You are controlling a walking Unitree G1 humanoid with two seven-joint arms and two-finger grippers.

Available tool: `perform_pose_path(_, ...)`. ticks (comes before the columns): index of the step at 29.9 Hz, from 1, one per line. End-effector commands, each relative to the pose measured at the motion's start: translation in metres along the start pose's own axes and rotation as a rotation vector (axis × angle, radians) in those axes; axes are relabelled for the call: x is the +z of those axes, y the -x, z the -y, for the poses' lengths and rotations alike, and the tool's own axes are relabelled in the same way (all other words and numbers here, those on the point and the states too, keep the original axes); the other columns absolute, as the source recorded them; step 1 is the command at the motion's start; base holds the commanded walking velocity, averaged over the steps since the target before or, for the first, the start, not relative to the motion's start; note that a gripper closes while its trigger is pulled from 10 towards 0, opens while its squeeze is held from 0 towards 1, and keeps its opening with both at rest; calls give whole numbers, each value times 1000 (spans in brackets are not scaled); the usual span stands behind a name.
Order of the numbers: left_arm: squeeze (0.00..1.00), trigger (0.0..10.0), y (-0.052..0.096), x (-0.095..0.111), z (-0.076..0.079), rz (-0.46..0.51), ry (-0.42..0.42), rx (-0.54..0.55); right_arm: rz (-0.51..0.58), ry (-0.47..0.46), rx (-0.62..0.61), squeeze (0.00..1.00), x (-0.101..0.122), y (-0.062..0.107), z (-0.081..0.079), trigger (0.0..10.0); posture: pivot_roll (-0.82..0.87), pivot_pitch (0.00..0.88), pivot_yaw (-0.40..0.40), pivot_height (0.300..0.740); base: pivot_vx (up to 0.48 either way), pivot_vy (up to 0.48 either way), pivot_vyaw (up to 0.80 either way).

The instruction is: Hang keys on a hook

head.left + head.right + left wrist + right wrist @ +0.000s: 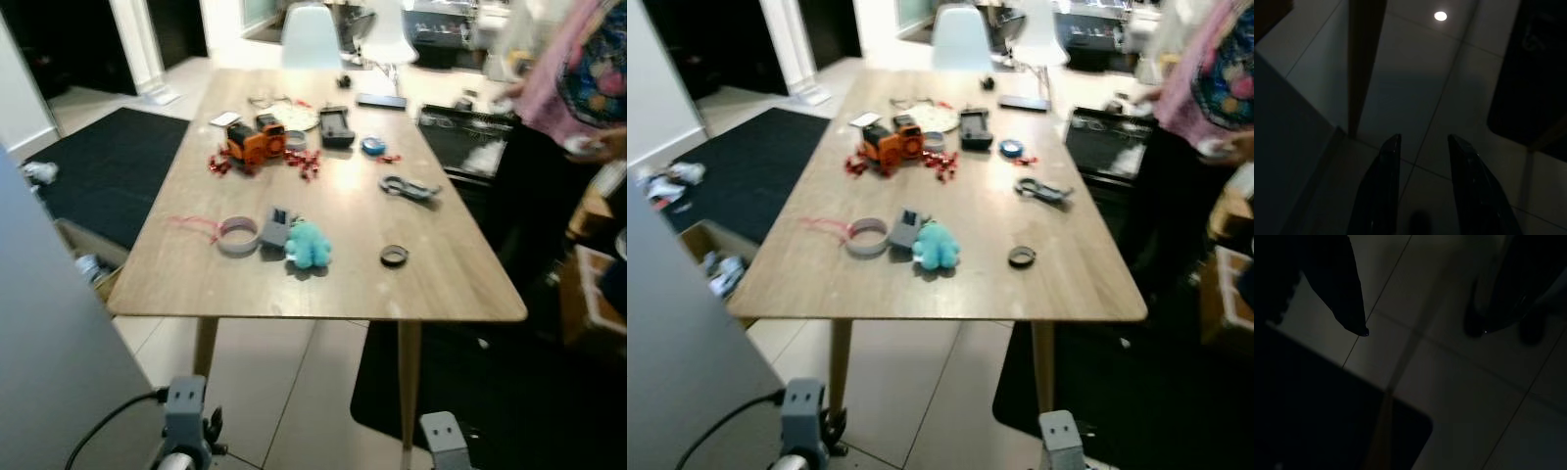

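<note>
Both grippers, left [1422, 147] and right [1420, 330], hang open and empty over the floor. What looks like your keys' fluffy teal charm sits beside a grey box, so you might grab the box instead.

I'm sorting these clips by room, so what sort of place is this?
Probably a home dining area: a long wooden table strewn with small household items, pale chairs at its far end, tiled floor with a dark rug, and a person standing beside it.
</note>
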State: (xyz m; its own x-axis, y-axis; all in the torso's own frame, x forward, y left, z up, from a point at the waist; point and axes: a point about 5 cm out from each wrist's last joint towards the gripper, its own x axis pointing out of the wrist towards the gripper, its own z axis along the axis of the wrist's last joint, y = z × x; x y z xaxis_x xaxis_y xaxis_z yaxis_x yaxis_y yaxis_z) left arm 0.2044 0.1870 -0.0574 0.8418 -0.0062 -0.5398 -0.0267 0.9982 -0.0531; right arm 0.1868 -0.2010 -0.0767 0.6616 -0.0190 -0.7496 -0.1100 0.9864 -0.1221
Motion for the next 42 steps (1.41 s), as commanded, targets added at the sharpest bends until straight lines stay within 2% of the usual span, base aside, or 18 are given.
perform_pose_path(1,0,10000,2,-4,1,-19,-4,-2,-23,-8,16,0,-9,2,-5,10000,26,70,-6,740,0,-480,0)
perform_pose_path(15,0,10000,-2,0,5,-22,-3,-19,-27,-11,15,0,-8,2,-6,10000,27,80,-4,740,0,-34,0)
perform_pose_path(24,0,10000,-7,12,15,29,-69,-95,-26,-9,11,0,-9,2,-6,10000,26,81,-5,740,0,0,0)
perform_pose_path(25,0,10000,-8,17,17,61,-94,-128,-25,-9,9,0,-9,2,-5,10000,24,80,-5,740,0,0,0)
perform_pose_path(29,0,10000,-5,22,16,114,-144,-190,-23,-10,5,0,-8,2,-5,10000,22,80,-3,740,0,0,0)
perform_pose_path(31,0,10000,-5,22,16,114,-144,-190,-23,-10,5,0,-8,2,-5,10000,22,80,-3,740,0,0,0)
perform_pose_path(32,0,10000,-3,24,15,135,-171,-232,-23,-11,4,0,-8,2,-4,10000,19,79,-4,740,0,0,0)
perform_pose_path(33,0,10000,3,25,13,163,-225,-360,-22,-12,3,0,-8,2,-4,10000,17,79,-4,740,0,0,0)
perform_pose_path(34,0,10000,3,25,13,163,-225,-360,-22,-12,3,0,-8,2,-4,10000,17,79,-4,740,0,0,0)
perform_pose_path(36,0,10000,15,28,9,181,-295,-556,-22,-13,0,0,-9,2,-2,10000,17,80,-6,740,0,0,0)
perform_pose_path(38,0,10000,24,36,4,204,-315,-677,-22,-13,-3,0,-9,3,-1,10000,17,81,-8,740,0,0,0)
perform_pose_path(40,0,10000,26,41,3,217,-307,-703,-22,-13,-4,0,-9,3,0,10000,17,81,-9,740,0,0,0)
perform_pose_path(41,0,10000,33,63,3,266,-321,-792,-22,-11,-4,0,-9,3,1,10000,19,82,-11,740,0,0,0)
perform_pose_path(42,0,10000,33,63,3,266,-321,-792,-22,-11,-4,0,-9,3,1,10000,19,82,-11,740,0,0,0)
